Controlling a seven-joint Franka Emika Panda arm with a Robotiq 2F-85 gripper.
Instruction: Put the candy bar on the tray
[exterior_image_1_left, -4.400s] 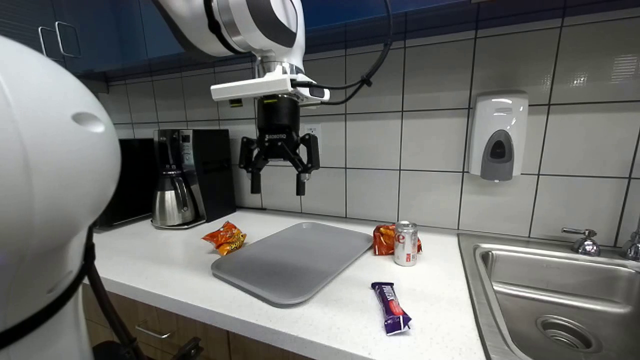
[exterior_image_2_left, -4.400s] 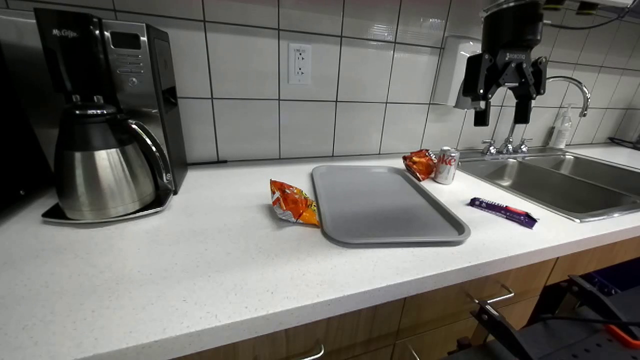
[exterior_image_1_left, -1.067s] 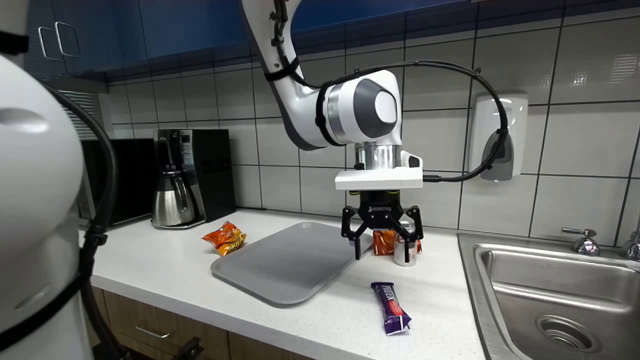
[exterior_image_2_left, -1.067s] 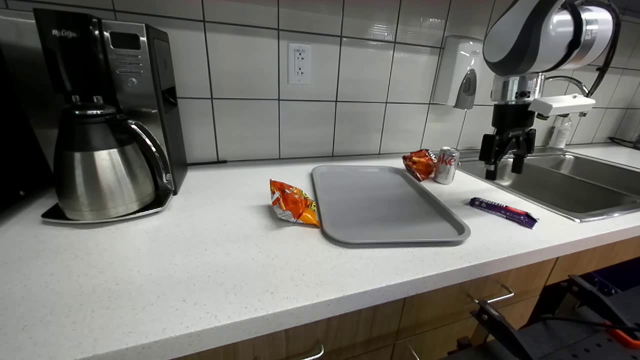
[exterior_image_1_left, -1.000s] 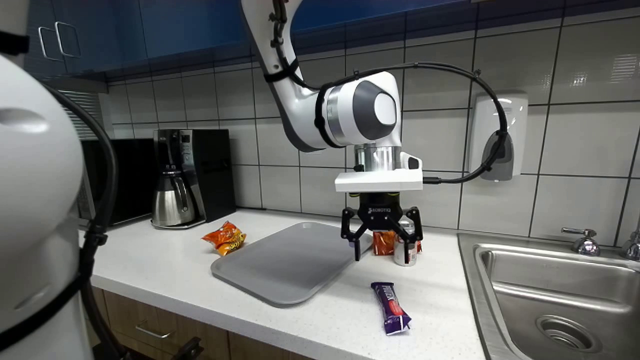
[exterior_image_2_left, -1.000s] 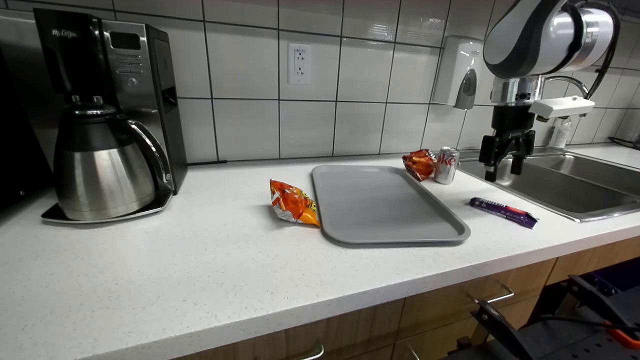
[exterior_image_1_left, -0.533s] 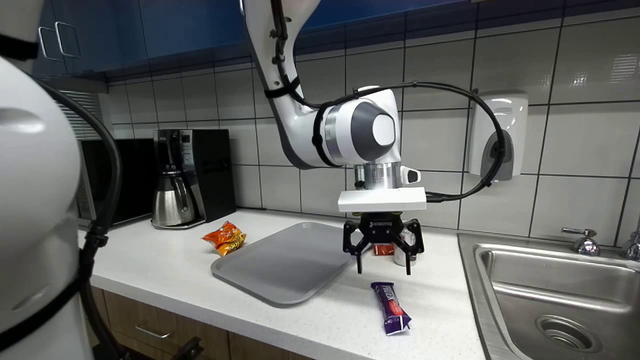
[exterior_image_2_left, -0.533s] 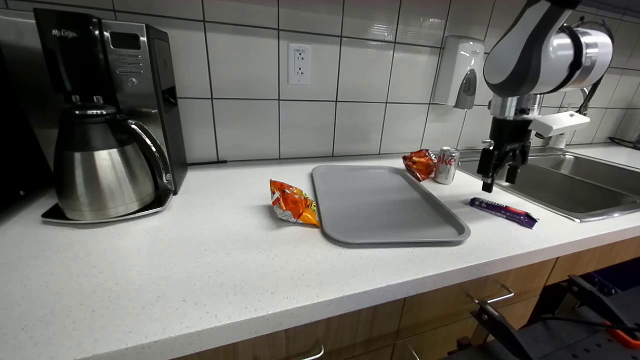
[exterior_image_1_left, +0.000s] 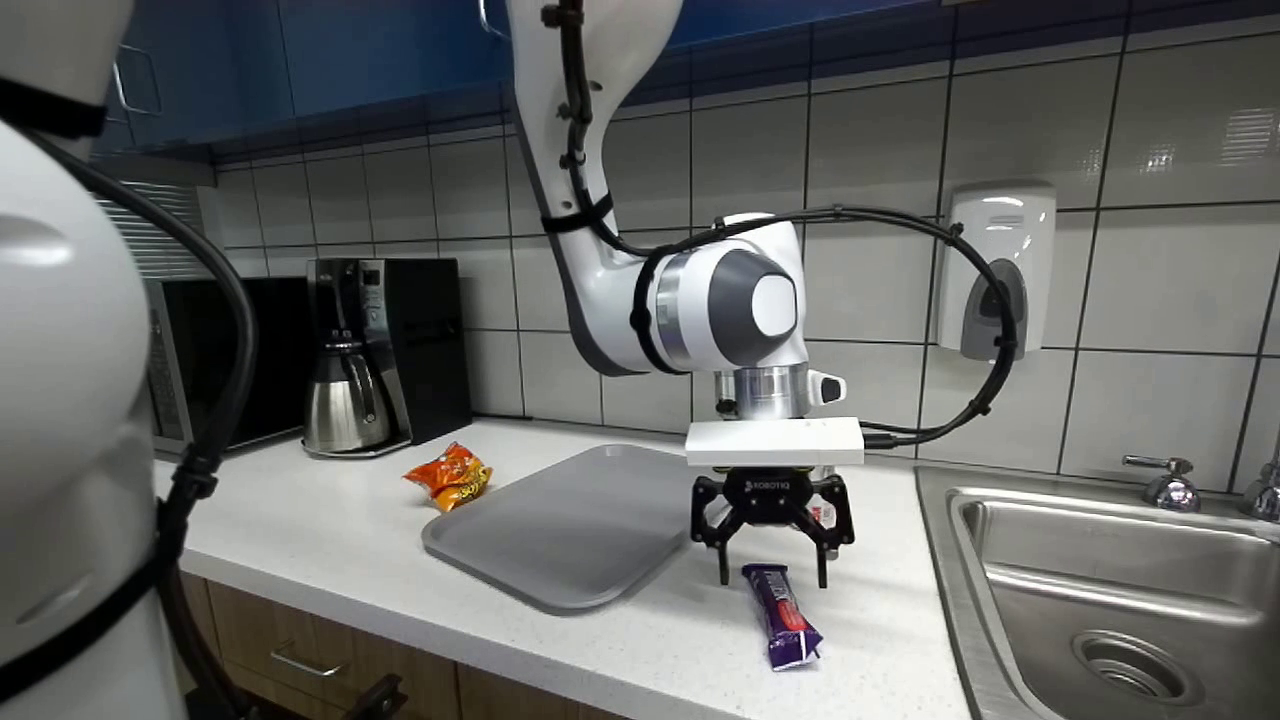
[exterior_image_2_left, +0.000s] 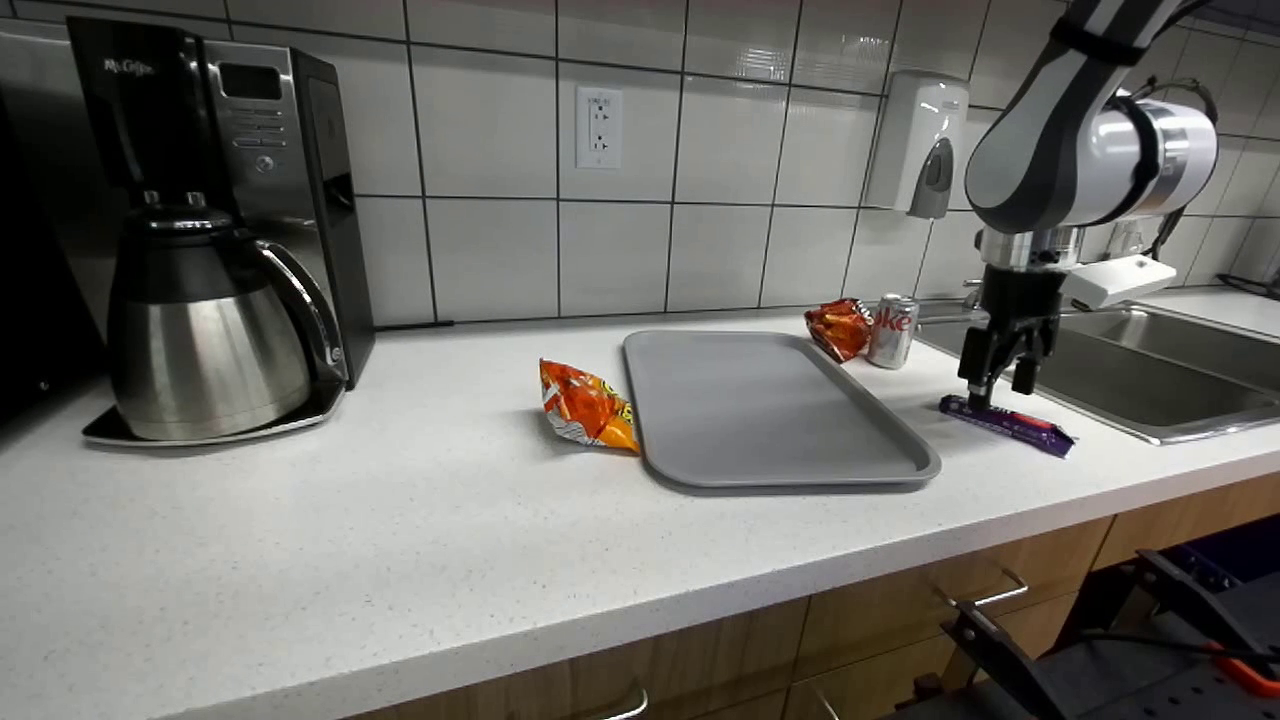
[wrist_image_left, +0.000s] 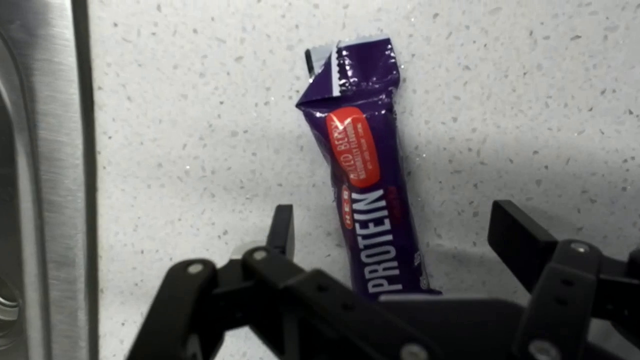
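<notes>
Purple candy bar (exterior_image_1_left: 782, 620) is right up front in an exterior view, just lying on the bench (exterior_image_1_left: 880, 620). The hand (exterior_image_1_left: 773, 582) is at its far end, fingers (wrist_image_left: 517, 242) spread wide, one either side of the bar in the wrist view. Gray tray (exterior_image_1_left: 575, 540) sits further left, orange snack bag (exterior_image_1_left: 452, 478) close beside it, coffee maker (exterior_image_1_left: 420, 350) way back.

In an exterior view, a crumpled orange bag (exterior_image_2_left: 588, 406) sits just left of the flat grey rectangular tray (exterior_image_2_left: 768, 412), long purple film-wrapped bar (exterior_image_2_left: 1018, 427) off right, then the rectangular metal sink (exterior_image_2_left: 1160, 372).
</notes>
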